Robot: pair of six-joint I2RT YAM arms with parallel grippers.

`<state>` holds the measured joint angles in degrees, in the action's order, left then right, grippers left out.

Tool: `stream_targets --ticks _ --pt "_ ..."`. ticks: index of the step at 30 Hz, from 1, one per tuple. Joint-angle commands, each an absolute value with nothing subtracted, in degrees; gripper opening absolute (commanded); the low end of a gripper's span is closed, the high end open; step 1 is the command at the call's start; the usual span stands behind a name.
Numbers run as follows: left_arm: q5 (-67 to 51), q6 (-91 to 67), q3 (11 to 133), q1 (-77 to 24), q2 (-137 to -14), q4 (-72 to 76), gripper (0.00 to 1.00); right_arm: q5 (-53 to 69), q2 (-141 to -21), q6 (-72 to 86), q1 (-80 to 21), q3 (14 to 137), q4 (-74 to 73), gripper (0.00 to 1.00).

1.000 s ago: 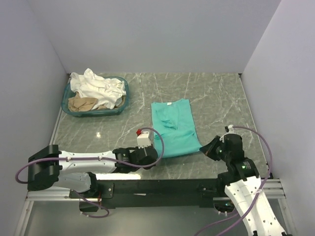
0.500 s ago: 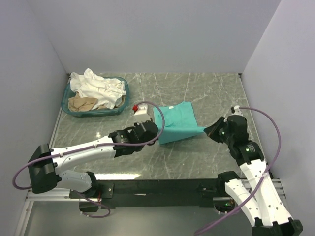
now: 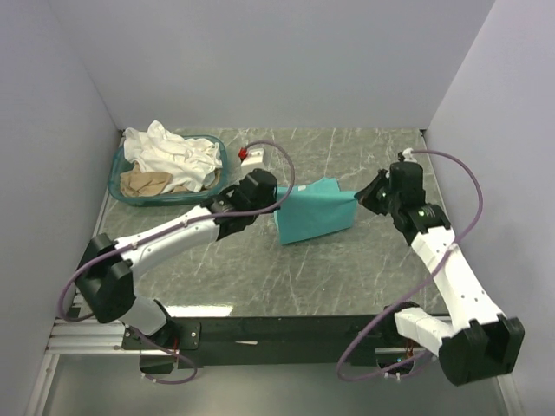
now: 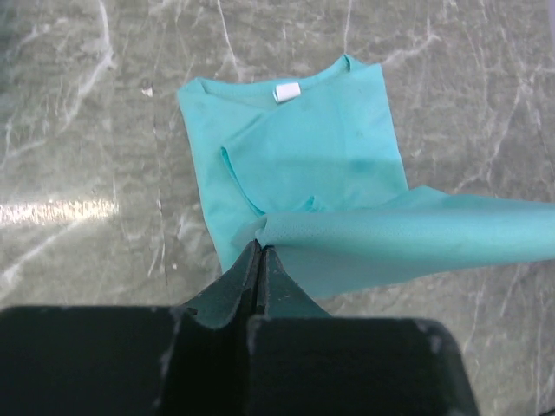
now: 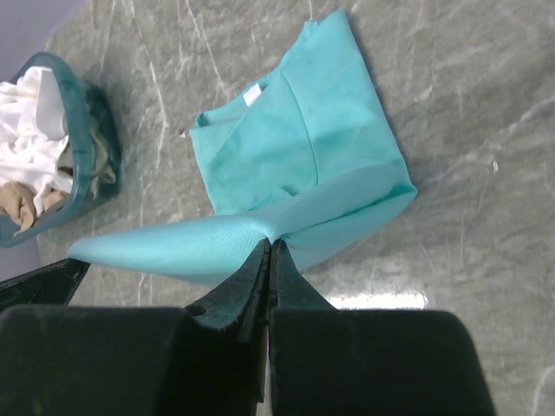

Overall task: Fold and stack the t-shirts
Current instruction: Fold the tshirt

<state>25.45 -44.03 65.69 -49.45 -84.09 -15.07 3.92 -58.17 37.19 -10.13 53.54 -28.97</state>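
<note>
Teal t-shirt (image 3: 314, 217) edge aloft, L fingers (image 4: 243, 282) + R fingers (image 5: 258, 273) outstretched

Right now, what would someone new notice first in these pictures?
The teal t-shirt lies mid-table, one edge lifted and stretched between the left gripper and right gripper, both pinched shut on it. At the far left corner, a teal basket holds crumpled white shirts and a beige shirt.
</note>
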Motion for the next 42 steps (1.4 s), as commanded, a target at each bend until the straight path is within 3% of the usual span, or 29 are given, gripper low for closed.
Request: stream_targets --ticks 1,11,33,35,37,38,39,41,42 --pt "23.03 -40.69 71.61 -46.51 -87.61 -15.29 0.01 3.43 -62.74 35.33 -9.05 58.08 -24.44 0.0" --pt "20.92 -39.99 78.13 -40.96 -97.29 -17.14 0.01 10.63 -81.45 33.92 -4.92 66.09 -20.04 0.0" --pt "12.92 -38.67 90.87 -31.29 -117.06 -17.67 0.01 12.74 -112.67 32.78 -4.92 85.15 -15.64 0.02" --pt "12.31 -38.5 91.58 -30.85 -118.03 -17.67 0.06 13.01 -115.56 32.35 -4.92 86.83 -16.78 0.03" --pt "11.26 -38.06 92.98 -30.24 -119.61 -17.93 0.14 12.92 -117.59 31.21 -4.92 90.16 -19.75 0.14" --pt "9.77 -37.53 93.77 -30.06 -120.23 -18.71 0.3 12.75 -119.34 30.51 -4.92 91.31 -20.82 0.22" --pt "9.41 -37.27 95.08 -29.88 -121.1 -19.07 0.34 12.4 -119.96 30.41 -4.92 92.8 -21.53 0.37" --pt "8.44 -36.31 95.62 -29.79 -121.29 -19.25 0.53 12.3 -120.58 30.06 -4.92 93.51 -22.5 0.51" --pt "8.09 -36.04 95.71 -29.79 -120.77 -19.07 0.61 12.22 -120.24 30.06 -4.92 93.86 -22.67 0.68"
